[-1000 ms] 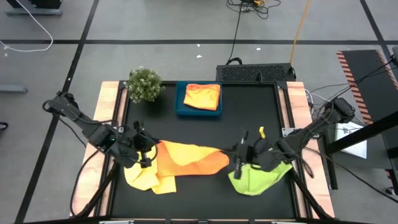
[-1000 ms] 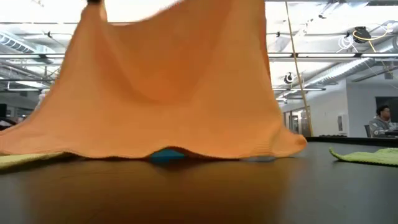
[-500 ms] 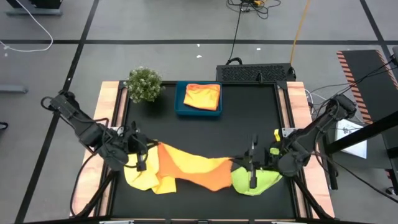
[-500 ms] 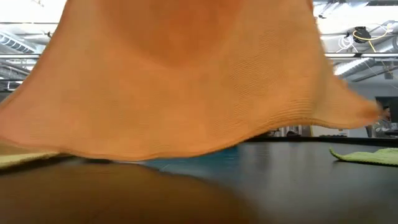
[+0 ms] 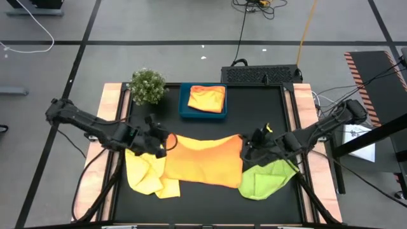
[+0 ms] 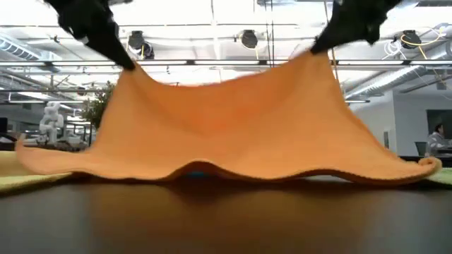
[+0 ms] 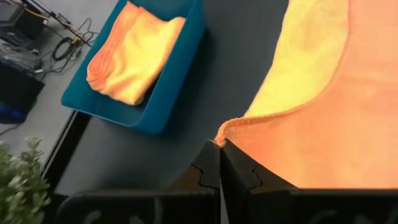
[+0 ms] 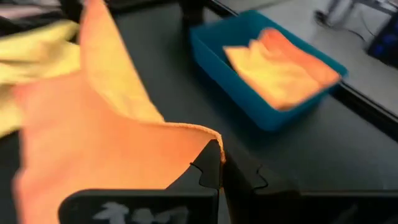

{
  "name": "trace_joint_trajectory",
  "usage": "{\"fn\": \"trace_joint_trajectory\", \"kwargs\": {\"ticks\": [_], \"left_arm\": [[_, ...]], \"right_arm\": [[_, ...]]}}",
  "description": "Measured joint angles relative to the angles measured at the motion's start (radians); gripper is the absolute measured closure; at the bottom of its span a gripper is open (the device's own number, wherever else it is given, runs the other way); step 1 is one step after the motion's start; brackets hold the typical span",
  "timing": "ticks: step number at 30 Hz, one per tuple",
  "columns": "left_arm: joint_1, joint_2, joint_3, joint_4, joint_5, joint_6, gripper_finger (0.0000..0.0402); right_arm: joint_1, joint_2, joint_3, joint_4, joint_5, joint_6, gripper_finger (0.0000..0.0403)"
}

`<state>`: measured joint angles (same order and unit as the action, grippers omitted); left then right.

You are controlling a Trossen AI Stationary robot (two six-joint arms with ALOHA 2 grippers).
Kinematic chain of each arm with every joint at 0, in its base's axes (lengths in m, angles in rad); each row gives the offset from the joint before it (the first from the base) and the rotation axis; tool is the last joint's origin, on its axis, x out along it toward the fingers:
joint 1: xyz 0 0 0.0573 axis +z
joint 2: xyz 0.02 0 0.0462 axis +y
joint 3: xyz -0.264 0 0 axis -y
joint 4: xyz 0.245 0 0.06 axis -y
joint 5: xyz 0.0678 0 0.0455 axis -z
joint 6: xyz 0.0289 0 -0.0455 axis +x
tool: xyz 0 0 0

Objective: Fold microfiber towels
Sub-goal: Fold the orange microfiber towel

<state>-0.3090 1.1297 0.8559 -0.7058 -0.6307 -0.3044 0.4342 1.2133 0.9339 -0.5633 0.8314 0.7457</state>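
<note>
An orange microfiber towel (image 5: 203, 160) is stretched between my two grippers at mid-table. My left gripper (image 5: 163, 141) is shut on one far corner and my right gripper (image 5: 245, 145) on the other. A yellow towel (image 5: 145, 177) lies crumpled at the near left, partly under the orange one. A lime green towel (image 5: 264, 179) lies at the near right. A folded orange-yellow towel (image 5: 207, 98) rests in the blue tray (image 5: 184, 108) at the far edge. My left gripper pinches the orange towel's far left corner (image 7: 227, 128) between its two shut fingers, coming from the table's left and slanting down. The corner is raised (image 6: 131, 68); the cloth slopes down from it to the table. My right gripper pinches the far right corner (image 8: 210, 134) between its shut fingers, coming from the table's right and slanting down. That corner is raised too (image 6: 316, 58). The edge between the corners sags a little, and the near edge (image 6: 212, 169) lies on the table.
A small green plant (image 5: 147, 86) stands at the far left beside the tray. Wooden rails (image 5: 114, 108) border the black table on both sides. A dark keyboard-like box (image 5: 261, 74) sits beyond the far edge. Bare table shows between the towel and the tray.
Both grippers first swung toward the near edge, then went back toward the far edge and down, still shut on the corners. The orange towel, stretched wide and hanging high before, is now lower, its near part laid on the table.
</note>
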Motion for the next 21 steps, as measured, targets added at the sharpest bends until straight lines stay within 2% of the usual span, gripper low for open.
{"fn": "trace_joint_trajectory", "kwargs": {"ticks": [5, 12, 17, 21], "left_arm": [[0.131, 0.000, -0.106, 0.183, 0.052, 0.136, 0.0401], [0.319, 0.014, -0.176, 0.406, 0.142, 0.320, 0.0401], [0.445, 0.014, -0.177, 0.481, 0.222, 0.390, 0.0401], [0.497, 0.014, -0.177, 0.483, 0.275, 0.412, 0.0401]], "right_arm": [[-0.109, 0.000, -0.127, 0.053, -0.074, -0.048, 0.0403], [-0.256, 0.000, -0.309, 0.226, -0.075, -0.131, 0.0403], [-0.361, -0.014, -0.339, 0.329, -0.077, -0.236, 0.0403], [-0.407, -0.059, -0.339, 0.393, -0.079, -0.318, 0.0403]]}}
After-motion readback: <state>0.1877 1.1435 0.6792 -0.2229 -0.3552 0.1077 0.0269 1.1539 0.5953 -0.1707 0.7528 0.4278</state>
